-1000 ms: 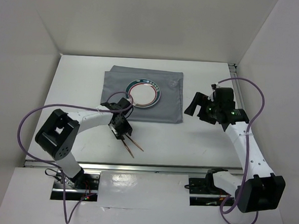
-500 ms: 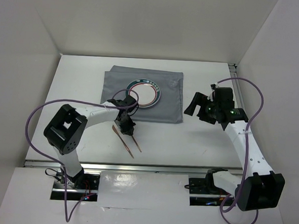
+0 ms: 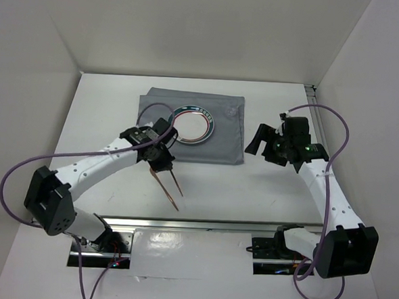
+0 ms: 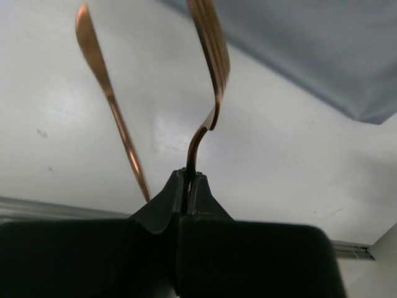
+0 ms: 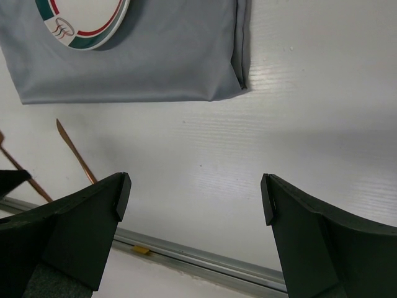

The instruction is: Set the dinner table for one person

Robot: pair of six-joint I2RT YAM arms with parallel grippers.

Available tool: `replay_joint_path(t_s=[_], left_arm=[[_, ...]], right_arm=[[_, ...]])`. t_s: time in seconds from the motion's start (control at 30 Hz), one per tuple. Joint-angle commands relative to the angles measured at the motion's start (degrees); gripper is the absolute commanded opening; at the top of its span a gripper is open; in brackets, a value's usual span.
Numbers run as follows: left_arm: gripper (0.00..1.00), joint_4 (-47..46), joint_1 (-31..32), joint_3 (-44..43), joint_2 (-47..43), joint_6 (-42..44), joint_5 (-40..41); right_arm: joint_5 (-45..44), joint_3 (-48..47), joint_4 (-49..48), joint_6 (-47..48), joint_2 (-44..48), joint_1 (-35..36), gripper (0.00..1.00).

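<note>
left gripper (image 4: pixel 188 180) pressed together on the handle of the copper fork (image 4: pixel 211 56) near the neck, thin pinch, tines pointing away from the jaws. fork looks lifted off the surface, can't confirm from the wrist view

second copper piece (image 4: pixel 102 81), probably the knife, lies loose on the dinner table (image 3: pixel 251 186) just beside the fork, not gripped. from above the two make a narrow V running from the left jaws toward the near edge

where it sits: fork is over bare table just near of the grey cloth (image 3: pixel 220 140), at its near-left part. plate (image 3: pixel 192 122) is centred on the cloth, far and slightly right of the left jaws, close by

relation that matters: I'd put the fork's slot on the cloth just left of the plate, so travel is short, far-ward, plate kept on the right. fork's long axis currently runs near/near-right off the jaws; judgement: needs a wrist turn so it ends up parallel to the plate's left side, tines far

left arm is clearly the nearer one and already holds it. right gripper (image 5: pixel 195 186) is spread wide, nothing in it, hanging right of the cloth, well apart from both copper pieces

risk: pinch is at the neck end of a thin handle, fork may pivot in the jaws during the turn
</note>
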State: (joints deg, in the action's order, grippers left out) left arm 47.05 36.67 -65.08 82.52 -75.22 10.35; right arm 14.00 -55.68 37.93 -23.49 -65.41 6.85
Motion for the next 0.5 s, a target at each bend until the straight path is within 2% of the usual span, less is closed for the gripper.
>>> replay_joint_path(t_s=[0.0,0.07,0.1,0.13,0.2,0.23,0.27,0.37,0.47], left_arm=[[0.00,-2.81,-2.73,-5.04,-0.97,12.50,5.21],[0.00,1.01,-5.62,-13.64,2.71,21.40,10.55],[0.00,3.81,-6.60,-17.41,7.95,23.78,12.48],[0.00,8.63,-7.30,-24.41,10.70,27.72,16.77],[0.00,9.72,-8.53,-29.55,15.54,34.41,19.61],[0.00,10.86,-8.54,-35.32,20.70,37.57,20.93],[0.00,12.87,-9.24,-38.16,23.27,38.47,23.55],[0.00,13.86,-10.73,-45.98,31.61,42.69,23.58],[0.00,13.34,-12.75,-51.97,38.39,43.84,19.99]], right_arm=[[-0.02,-0.04,-2.86,0.19,-0.07,-0.26,1.00],[-0.02,-0.65,-2.86,0.19,-0.07,-0.26,1.00],[-0.02,-0.66,-2.17,0.19,-0.07,-0.26,1.00],[-0.02,-1.27,-2.16,0.80,-0.07,-0.26,1.00],[-1.25,-1.80,-1.02,0.81,-0.07,-0.26,1.00],[-1.26,-2.32,-1.02,1.42,-0.07,-0.26,1.00],[-1.78,-2.85,-0.50,1.42,-0.07,0.26,1.00],[-2.31,-2.85,-0.49,1.42,-0.07,0.27,1.00],[-2.31,-2.85,-0.49,0.90,-0.60,0.27,1.00]])
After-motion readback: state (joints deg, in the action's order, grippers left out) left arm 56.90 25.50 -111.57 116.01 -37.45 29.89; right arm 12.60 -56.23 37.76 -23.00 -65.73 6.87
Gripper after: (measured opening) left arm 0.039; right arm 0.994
